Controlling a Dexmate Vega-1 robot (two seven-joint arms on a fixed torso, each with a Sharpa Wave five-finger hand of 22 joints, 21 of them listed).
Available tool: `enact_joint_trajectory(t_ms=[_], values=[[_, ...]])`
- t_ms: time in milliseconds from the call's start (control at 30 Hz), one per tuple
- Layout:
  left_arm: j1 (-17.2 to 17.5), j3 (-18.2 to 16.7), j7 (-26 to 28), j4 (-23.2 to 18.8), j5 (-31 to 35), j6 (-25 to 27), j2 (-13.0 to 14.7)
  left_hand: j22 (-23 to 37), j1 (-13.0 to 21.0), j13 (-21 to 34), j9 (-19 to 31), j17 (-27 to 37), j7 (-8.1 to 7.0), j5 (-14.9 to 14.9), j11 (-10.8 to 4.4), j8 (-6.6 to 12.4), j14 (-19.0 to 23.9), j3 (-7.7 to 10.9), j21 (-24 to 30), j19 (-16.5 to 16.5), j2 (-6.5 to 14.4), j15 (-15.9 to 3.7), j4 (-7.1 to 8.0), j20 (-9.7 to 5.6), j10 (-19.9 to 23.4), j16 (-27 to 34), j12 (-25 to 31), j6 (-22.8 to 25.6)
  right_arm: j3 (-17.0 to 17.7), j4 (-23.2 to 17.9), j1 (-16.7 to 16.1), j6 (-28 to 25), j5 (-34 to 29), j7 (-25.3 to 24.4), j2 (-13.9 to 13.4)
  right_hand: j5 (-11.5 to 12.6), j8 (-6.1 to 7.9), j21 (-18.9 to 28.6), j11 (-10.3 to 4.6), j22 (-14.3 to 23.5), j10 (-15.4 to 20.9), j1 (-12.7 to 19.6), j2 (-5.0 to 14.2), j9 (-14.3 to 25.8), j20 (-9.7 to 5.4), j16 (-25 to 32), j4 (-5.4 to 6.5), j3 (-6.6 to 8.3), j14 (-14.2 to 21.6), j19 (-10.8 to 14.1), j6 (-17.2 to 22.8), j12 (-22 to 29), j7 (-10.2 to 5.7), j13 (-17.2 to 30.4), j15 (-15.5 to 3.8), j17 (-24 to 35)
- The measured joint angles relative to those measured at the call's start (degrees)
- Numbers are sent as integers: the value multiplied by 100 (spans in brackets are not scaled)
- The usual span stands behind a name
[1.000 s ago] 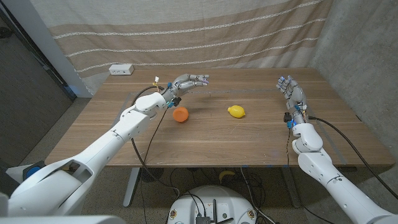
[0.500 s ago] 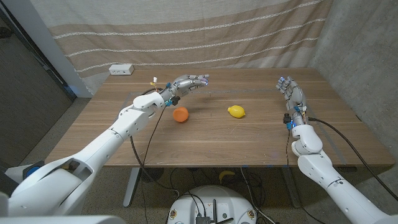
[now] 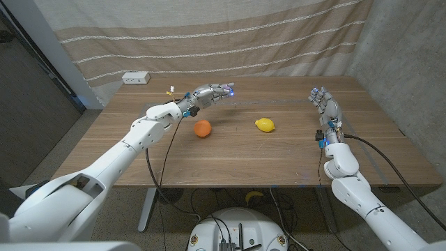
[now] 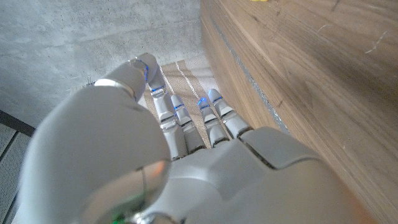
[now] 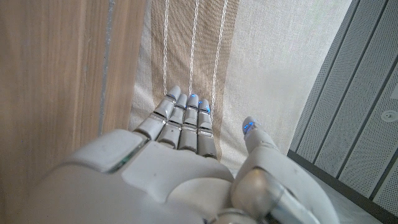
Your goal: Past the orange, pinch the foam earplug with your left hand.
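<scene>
Left hand [image 3: 212, 92] released, fingers extended (holding nothing) past the orange [image 3: 202, 127]

Plain wooden table [image 3: 230, 150], medium brown with visible grain. An orange [image 3: 202, 128] sits left of centre, a lemon [image 3: 264, 125] to its right, well apart from it. A white power strip [image 3: 136, 78] lies at the far left corner.
</scene>
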Motion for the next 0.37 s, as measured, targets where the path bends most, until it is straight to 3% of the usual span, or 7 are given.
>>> enact_joint_trajectory(t_ms=[367], values=[[-6,-64,-177,42,-149,1,14,0,-36,0,0,0,-5,39,30,33,0,1,0,-22,-24,0,-2,-22,-30,0,0,5,-12,-92,-55,57,-149,-86,35,0,0,0,0,0,0,0,0,0,0,0,0,0,0,0,0,0,0,0,0,0]])
